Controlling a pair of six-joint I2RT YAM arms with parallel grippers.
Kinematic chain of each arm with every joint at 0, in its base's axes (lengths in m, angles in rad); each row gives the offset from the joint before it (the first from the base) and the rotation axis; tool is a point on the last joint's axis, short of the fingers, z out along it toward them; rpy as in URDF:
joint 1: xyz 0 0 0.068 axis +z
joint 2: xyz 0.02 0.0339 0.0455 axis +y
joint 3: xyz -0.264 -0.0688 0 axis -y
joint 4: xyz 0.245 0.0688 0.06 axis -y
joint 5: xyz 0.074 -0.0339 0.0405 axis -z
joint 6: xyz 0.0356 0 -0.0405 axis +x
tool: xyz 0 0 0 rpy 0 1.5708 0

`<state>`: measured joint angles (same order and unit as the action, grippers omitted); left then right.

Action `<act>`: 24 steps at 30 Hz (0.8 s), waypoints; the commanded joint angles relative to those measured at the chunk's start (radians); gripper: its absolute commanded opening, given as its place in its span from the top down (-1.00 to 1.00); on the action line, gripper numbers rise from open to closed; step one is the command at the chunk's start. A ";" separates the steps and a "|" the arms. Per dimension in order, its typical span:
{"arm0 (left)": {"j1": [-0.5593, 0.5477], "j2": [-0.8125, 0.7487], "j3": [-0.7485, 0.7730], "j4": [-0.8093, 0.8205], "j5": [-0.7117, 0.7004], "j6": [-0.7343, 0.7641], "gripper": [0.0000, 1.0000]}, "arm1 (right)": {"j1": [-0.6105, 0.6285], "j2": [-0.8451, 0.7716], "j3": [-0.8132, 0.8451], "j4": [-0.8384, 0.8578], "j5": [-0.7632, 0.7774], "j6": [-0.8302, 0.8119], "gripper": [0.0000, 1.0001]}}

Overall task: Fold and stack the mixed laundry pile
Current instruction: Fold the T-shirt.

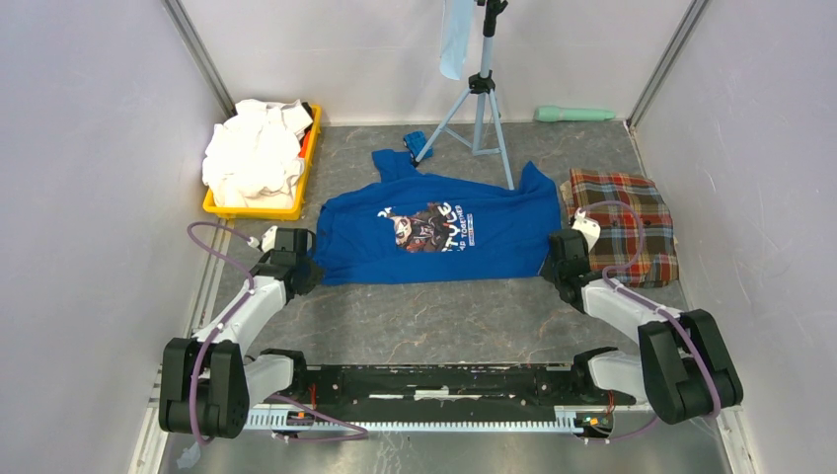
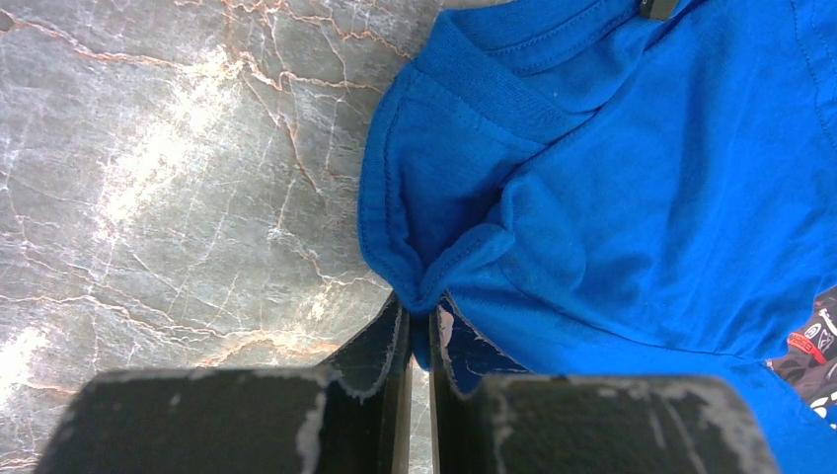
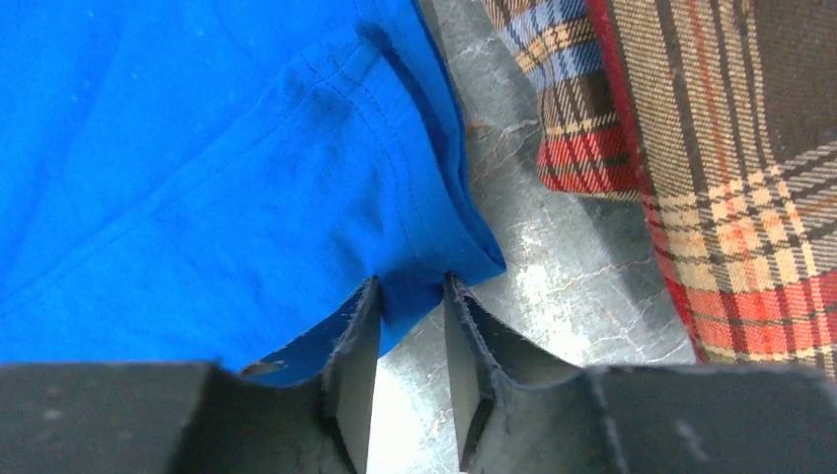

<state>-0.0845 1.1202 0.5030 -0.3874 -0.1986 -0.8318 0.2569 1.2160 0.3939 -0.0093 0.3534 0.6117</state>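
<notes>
Lying flat mid-frame in the top view, the royal-blue T-shirt [image 1: 434, 232] runs its long axis left-right on the worktop [image 1: 444, 316]; each lower corner meets a pincer, so neither arm is nearer; left pincer [image 2: 419, 318] clenched on a bunched fold, lower left; right pincer [image 3: 413, 293] straddles the lower-right hem, cloth between the jaws, can't tell if it bites; plaid cloth [image 1: 622, 227] just beyond, apart; the fold likely goes toward frame top.

Blue tee [image 1: 355, 237] flat ctr, graphic up; plaid cloth [image 1: 622, 225] folded on R; white shirts [image 1: 255, 158] heaped L.
</notes>
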 commanded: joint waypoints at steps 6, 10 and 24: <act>0.008 -0.013 -0.006 0.023 0.016 0.046 0.89 | -0.005 -0.011 -0.013 -0.062 0.004 0.005 0.82; 0.007 -0.046 0.002 -0.011 0.063 0.051 0.96 | -0.004 -0.073 -0.008 -0.115 -0.004 -0.002 1.00; 0.000 -0.426 0.069 -0.309 0.193 -0.009 0.95 | -0.004 -0.390 0.014 -0.427 -0.048 0.011 1.00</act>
<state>-0.0856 0.7563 0.5117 -0.5819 -0.0586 -0.8104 0.2543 0.8932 0.3939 -0.3119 0.3096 0.6201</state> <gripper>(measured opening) 0.136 0.010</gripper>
